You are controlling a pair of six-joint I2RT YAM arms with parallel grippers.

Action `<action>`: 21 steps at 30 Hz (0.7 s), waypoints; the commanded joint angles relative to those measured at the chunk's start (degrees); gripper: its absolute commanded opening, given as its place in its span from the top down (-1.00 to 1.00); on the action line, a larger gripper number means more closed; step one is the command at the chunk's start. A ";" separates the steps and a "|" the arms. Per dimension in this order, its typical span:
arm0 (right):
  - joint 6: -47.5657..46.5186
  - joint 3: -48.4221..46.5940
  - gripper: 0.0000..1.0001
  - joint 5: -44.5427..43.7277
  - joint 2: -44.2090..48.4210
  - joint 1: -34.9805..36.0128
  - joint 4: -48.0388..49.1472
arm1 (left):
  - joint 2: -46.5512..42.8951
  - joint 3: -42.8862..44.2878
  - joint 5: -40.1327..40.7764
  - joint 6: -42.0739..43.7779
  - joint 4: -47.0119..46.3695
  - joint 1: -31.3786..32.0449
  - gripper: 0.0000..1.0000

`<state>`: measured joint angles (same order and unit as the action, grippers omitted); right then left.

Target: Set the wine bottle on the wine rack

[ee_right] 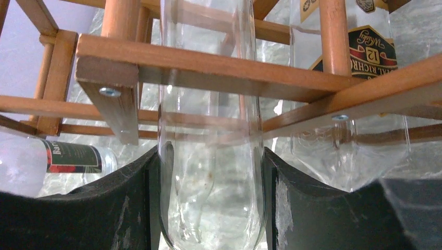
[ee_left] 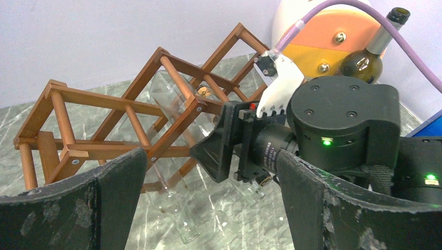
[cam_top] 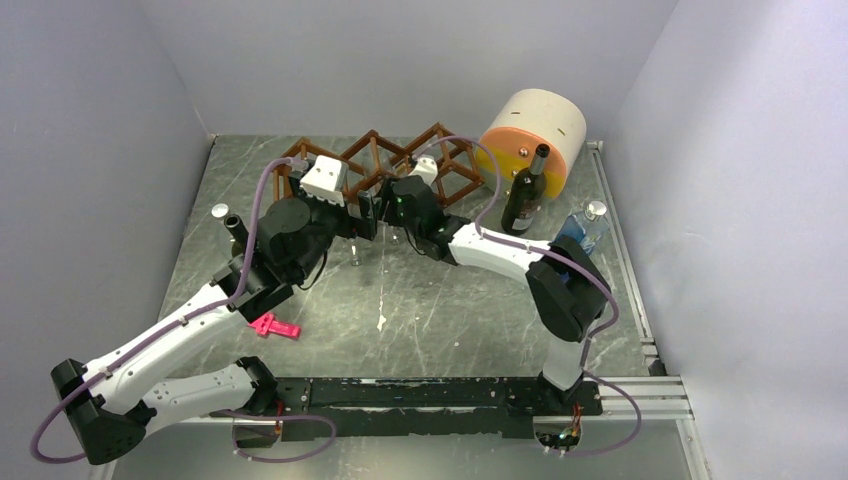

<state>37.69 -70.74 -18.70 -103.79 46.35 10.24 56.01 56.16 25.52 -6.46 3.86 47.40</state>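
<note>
Top view: both arms reach the wine rack [cam_top: 375, 160] at the desk's [cam_top: 450, 320] far side.
Left wrist view: left hand [ee_left: 209, 161] spread apart, holding nothing, facing the rack.
Right wrist view: right hand [ee_right: 211, 208] clamped on a clear glass wine bottle [ee_right: 211, 130], crossed by the rack's slats.

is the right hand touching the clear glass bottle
Touching. The right wrist view shows the right hand with both black fingers pressed flush against the sides of the clear glass bottle.
</note>
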 commanded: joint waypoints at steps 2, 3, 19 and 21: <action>0.68 -4.78 0.85 -3.17 -2.07 -0.23 4.87 | 0.05 0.19 0.78 -0.09 -1.04 -0.44 -0.97; 0.57 -5.29 0.80 -3.26 -2.74 -0.27 4.66 | 0.05 0.18 0.76 -0.11 -0.99 -0.46 -0.97; -0.44 -6.97 -0.35 -2.80 -5.32 -1.05 2.79 | 0.63 0.25 -0.18 -0.53 -0.61 -0.81 -0.97; -0.91 -6.84 -0.43 -2.87 -5.20 -1.12 2.49 | 0.74 0.29 -0.36 -0.53 -0.46 -0.81 -0.97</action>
<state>37.74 -76.47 -19.77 -109.23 45.82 10.11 56.47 56.16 25.47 -6.48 3.95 47.00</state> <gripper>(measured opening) 0.679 0.985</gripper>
